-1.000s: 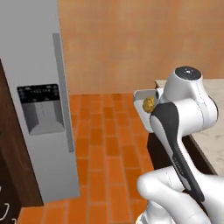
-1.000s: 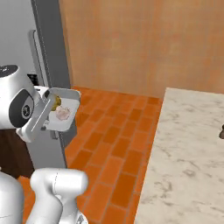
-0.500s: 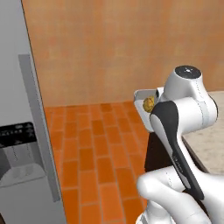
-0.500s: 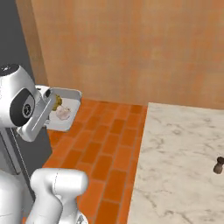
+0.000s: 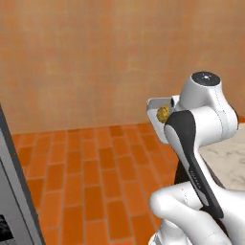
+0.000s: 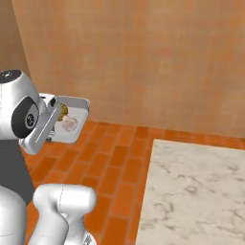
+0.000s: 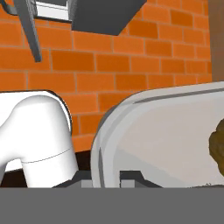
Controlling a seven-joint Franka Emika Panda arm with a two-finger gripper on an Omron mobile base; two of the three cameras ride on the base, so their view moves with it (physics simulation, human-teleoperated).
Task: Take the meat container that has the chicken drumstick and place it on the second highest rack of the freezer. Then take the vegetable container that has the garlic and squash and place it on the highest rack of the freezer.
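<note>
Orange brick floor (image 5: 95, 177) underfoot, bounded by a plain tan back wall (image 6: 143, 57). White marbled stone surface (image 6: 191, 191) to the right of the pale grey rounded-corner plastic vegetable container (image 6: 72, 119) in the right base view, well apart from it and lower. Grey metallic freezer (image 5: 16, 201) edge at the far left of the left base view, well left of the container; dark grey door bin (image 7: 105, 15) and a grey bar (image 7: 28, 28) seen beyond the container rim from the hand view.

Container (image 5: 158, 112) carried aloft over the brick floor, tucked against the white arm's wrist, held about level so its open face turns up. Long axis running away from the wrist. Inside: bumpy golden-yellow squash (image 6: 63, 112) at the end nearest the arm, whitish-pink garlic bulb (image 6: 69, 124) just beside and below it. Squash (image 5: 162, 113) also peeking over the rim in the left base view.

Hand (image 7: 109, 177) clamped on the container's near rim (image 7: 98, 148), dark tips close either side of the wall.
</note>
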